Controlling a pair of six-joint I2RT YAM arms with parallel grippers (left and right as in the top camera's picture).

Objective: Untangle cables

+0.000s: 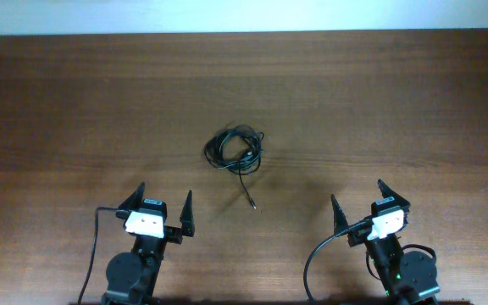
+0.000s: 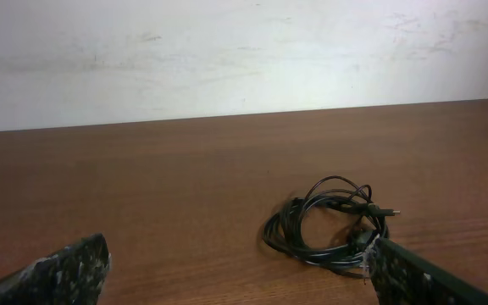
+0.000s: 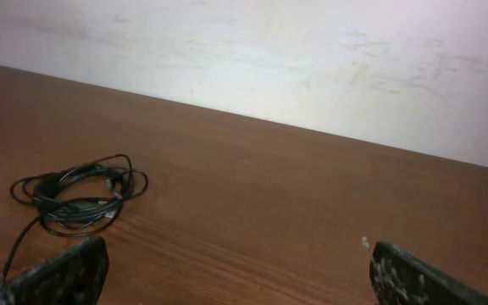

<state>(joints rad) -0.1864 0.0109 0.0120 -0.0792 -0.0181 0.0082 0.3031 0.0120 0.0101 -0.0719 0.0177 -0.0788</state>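
Left arm [image 1: 132, 273]: sits at the near edge of the table, left of centre, with its wrist reaching toward the far side.
Right arm [image 1: 403, 273]: sits at the near edge, right of centre, and also reaches toward the far side.
Left gripper [image 1: 164, 190]: jaws spread wide with nothing between them. In the left wrist view the two dark fingers [image 2: 68, 269] sit at the bottom corners with the coil in view beyond them, nearer the right one.
Right gripper [image 1: 357, 191]: jaws spread just as wide and hold nothing. Its fingers [image 3: 58, 275] frame bare wood in the right wrist view.
Loose end [image 1: 252, 203]: one thin strand trails out of the bundle toward the near edge. It ends in a small plug on the wood between the two grippers, nearer the left one, and touches neither.
Cables [image 1: 234, 150]: they lie as one small tangled coil of thin black wire near the table's centre, beyond both grippers and apart from every fingertip. The coil is ahead and to the right of the left gripper, and ahead and well to the left of the right gripper.
Table [image 1: 413, 93]: dark brown wood grain runs on past the coil.
Wall [image 2: 227, 59]: pale and scuffed, it rises behind the far edge.
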